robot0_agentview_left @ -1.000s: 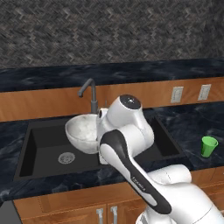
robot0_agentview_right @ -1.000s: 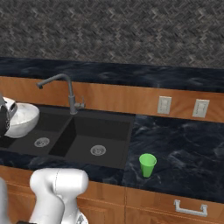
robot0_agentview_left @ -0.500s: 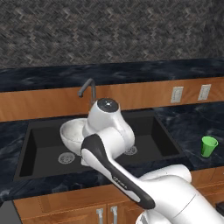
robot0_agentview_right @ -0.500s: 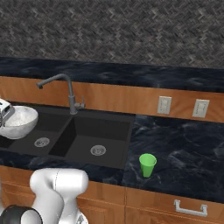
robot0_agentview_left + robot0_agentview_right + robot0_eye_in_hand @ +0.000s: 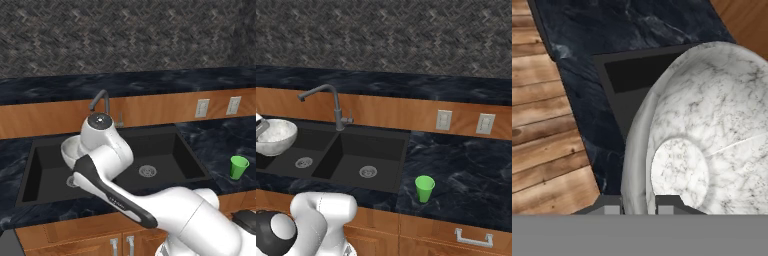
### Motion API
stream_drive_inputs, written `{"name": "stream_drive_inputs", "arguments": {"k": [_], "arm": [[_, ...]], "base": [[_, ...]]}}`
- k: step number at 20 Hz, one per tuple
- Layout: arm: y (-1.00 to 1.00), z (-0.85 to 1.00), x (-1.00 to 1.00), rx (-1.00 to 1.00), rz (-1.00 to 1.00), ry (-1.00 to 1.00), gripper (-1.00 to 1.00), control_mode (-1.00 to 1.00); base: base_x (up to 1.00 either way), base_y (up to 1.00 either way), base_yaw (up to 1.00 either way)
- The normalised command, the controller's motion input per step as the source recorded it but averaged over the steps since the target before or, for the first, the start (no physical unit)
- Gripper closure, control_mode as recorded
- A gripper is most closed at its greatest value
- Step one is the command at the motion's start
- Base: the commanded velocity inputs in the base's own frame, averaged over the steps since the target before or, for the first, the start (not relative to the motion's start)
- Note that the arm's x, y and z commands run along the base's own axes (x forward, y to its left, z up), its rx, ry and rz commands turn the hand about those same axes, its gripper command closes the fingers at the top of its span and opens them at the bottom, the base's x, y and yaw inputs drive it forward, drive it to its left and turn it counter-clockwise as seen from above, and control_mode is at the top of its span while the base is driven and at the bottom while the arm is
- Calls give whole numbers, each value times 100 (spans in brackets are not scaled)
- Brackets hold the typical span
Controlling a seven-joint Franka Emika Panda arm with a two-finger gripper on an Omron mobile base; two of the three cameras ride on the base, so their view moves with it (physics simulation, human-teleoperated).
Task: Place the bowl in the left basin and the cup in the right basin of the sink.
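Dark kitchen counter (image 5: 466,170) with black sink (image 5: 391,177): my gripper (image 5: 639,202), pinching the rim of the bowl (image 5: 275,136), holds it above the left basin (image 5: 293,161); next I lower and release, cup (image 5: 425,188) waiting on the counter.

bowl (image 5: 71,148) above left basin (image 5: 45,170) | cup (image 5: 238,167) on counter (image 5: 225,140)
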Motion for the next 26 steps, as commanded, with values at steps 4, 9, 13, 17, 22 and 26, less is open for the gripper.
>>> {"name": "stream_drive_inputs", "arguments": {"k": [4, 9, 13, 17, 22, 26], "arm": [[18, -8, 27, 0, -17, 3, 100, -100], [4, -3, 31, 0, -11, 12, 100, -100], [2, -5, 27, 0, -7, 16, 100, -100], [9, -6, 31, 0, -1, 8, 100, -100], [9, -9, 23, 0, 0, 6, 100, -100], [12, -10, 22, 0, 0, 1, 100, -100]], "base": [[0, 0, 0], [0, 0, 0], [0, 0, 0], [0, 0, 0], [0, 0, 0], [0, 0, 0]]}}
